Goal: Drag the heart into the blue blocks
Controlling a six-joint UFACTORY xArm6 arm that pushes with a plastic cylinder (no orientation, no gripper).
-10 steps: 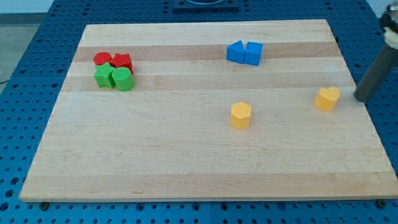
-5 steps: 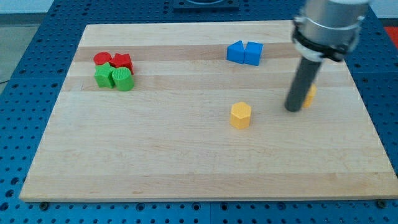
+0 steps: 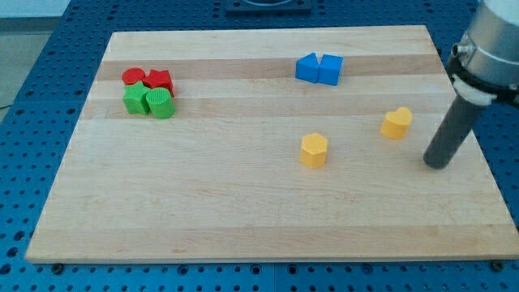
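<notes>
On the bench: a pale wooden board fills most of the frame, resting on a blue perforated surface
Containers: I see no tray, bowl or box; every block lies directly on the wood
Yellow heart block: right of centre, lower right of the blue pair and well apart from it
Yellow hexagonal block: near the frame's centre, lower left of the heart, apart from it
Blue blocks: two, touching side by side, upper middle-right of the frame
Red blocks: two, touching, upper left
Green blocks: two, touching, directly below the red pair and against it
My tip: right side of the frame, lower right of the heart, near it but with bare wood between, not touching
Fingers: the arm carries only a dark rod, so nothing grasps or clamps; the rod holds no block
</notes>
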